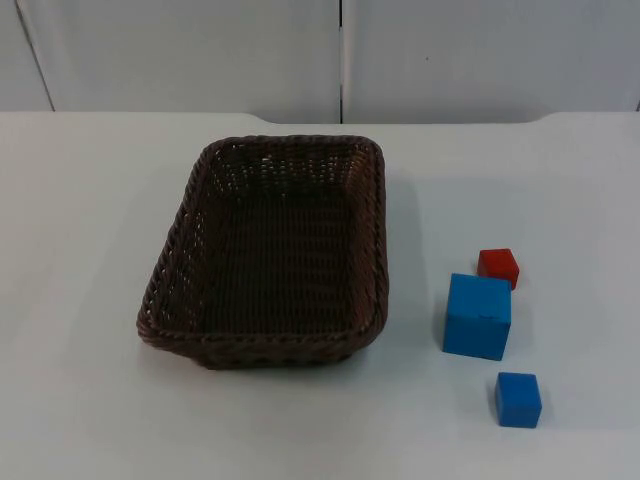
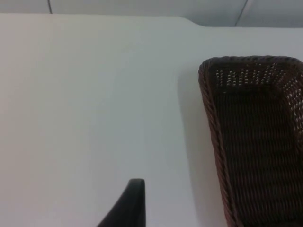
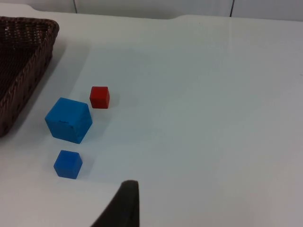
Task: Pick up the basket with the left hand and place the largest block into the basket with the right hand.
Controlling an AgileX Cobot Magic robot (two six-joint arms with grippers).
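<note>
A dark brown woven basket (image 1: pixel 268 255), shaped like a rectangle, sits flat on the white worktop (image 1: pixel 80 250). Nothing is inside it yet. It has not been lifted, so the first step of the job is not done.

To the right of the basket there are three blocks in a little group. The big blue cube (image 1: pixel 477 316) is in the middle, and it is the largest, so I think it is the one that must go in the basket. The small red cube (image 1: pixel 498 267) is just behind it, very close or maybe touching; I cannot tell which. The small blue cube (image 1: pixel 518 399) is a little way in front, apart from the big one.

The left gripper (image 2: pixel 129 204) is held high, away from the basket. It has to come closer to reach the rim. One black finger tip can be seen, so I cannot tell if its fingers are spread or closed.

The right gripper (image 3: pixel 121 203) is held high, away from the blocks, and has to come closer to reach the big blue cube. Again one finger tip shows, so I cannot tell about its fingers either.

The red cube sits so close that it could get bumped when the big one is grabbed.
</note>
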